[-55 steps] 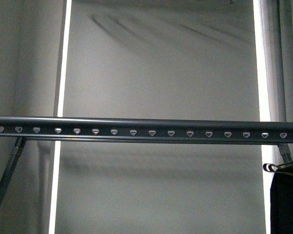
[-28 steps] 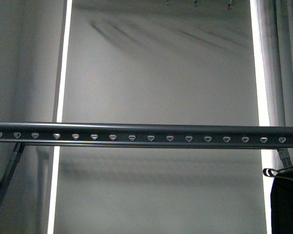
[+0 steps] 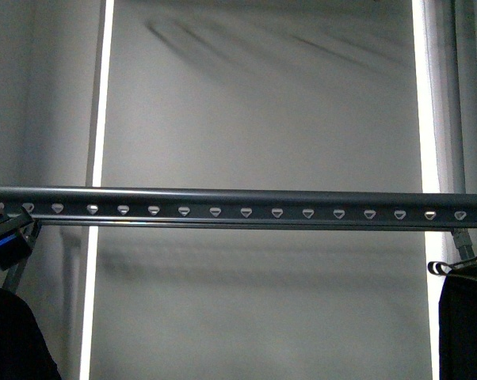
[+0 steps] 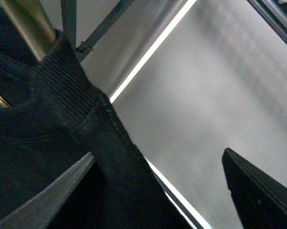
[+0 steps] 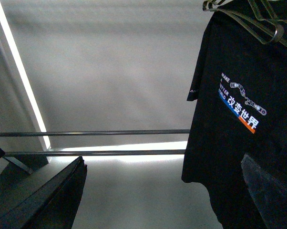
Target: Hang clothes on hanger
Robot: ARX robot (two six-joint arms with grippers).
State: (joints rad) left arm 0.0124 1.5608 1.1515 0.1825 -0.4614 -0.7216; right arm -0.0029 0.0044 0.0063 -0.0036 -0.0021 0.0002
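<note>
The hanger, a dark grey rail with heart-shaped holes, runs across the front view. The clothes, a black T-shirt, show at the bottom left, below the rail. In the left wrist view its ribbed collar lies close to the camera, with the gold hanger coming out of the neck. My left gripper is open; the shirt's shoulder lies against one finger and the other finger is free. My right gripper is open and empty.
Another black garment on a striped hanger hangs at the rail's right end. The right wrist view shows a black printed T-shirt beside one finger, and two thin bars. A slanted strut and a grey wall stand behind.
The black T-shirt and a small blue-marked part of my left arm have come up into the bottom left of the front view. The rail has shifted slightly in the picture.
</note>
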